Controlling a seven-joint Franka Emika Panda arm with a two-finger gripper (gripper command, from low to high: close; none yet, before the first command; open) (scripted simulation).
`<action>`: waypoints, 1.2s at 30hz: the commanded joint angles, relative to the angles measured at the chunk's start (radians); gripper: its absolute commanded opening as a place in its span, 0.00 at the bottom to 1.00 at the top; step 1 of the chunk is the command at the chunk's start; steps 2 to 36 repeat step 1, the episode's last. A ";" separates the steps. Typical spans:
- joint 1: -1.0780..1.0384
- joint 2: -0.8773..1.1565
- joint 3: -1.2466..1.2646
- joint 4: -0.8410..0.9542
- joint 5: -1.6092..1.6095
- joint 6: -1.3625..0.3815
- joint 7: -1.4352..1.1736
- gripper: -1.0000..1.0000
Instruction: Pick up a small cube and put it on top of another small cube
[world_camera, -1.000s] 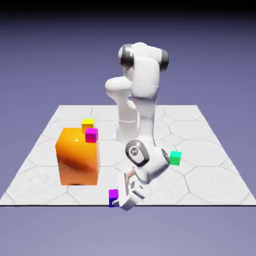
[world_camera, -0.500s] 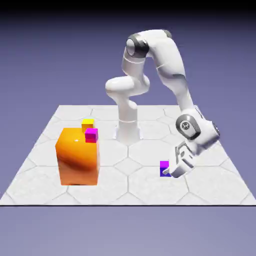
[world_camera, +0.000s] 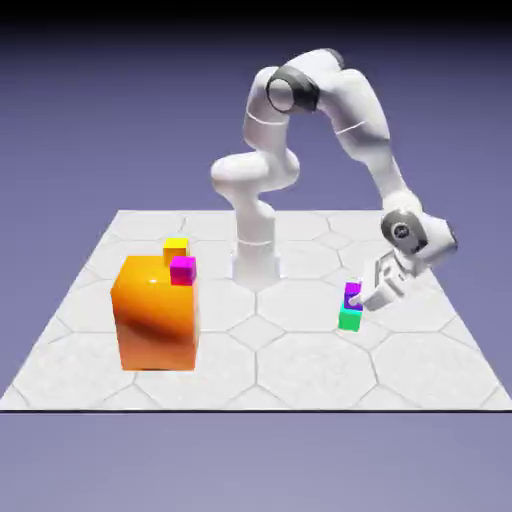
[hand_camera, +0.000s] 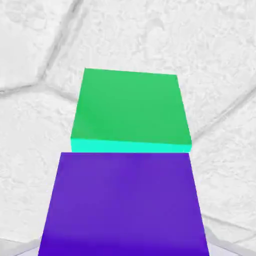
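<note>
The small cube (world_camera: 351, 294), magenta on top with blue-purple sides, rests on the green small cube (world_camera: 349, 321) at the exterior view's right. My gripper (world_camera: 364, 298) reaches down from the right and is level with the upper cube, its fingers close against it. In the hand view the blue-purple cube (hand_camera: 124, 205) fills the bottom, with the green cube (hand_camera: 131, 111) showing beyond it on the white tiles. The cube hides the fingertips, so I cannot see whether the jaws still press on it.
A big orange block (world_camera: 156, 312) stands at the exterior view's left, with an all-magenta cube (world_camera: 182, 270) on its top. A yellow cube (world_camera: 176, 248) sits just behind. The arm's base (world_camera: 256, 262) rises at the table's far middle.
The arm swung from the table's front edge to the exterior view's right, carrying the magenta-topped cube. The cube now sits on the green one.
</note>
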 joint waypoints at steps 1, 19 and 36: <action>0.004 -0.018 0.013 0.030 0.022 -0.043 -0.015 1.00; 0.004 -0.018 0.013 0.030 0.022 -0.043 -0.015 1.00; 0.004 -0.018 0.013 0.030 0.022 -0.043 -0.015 1.00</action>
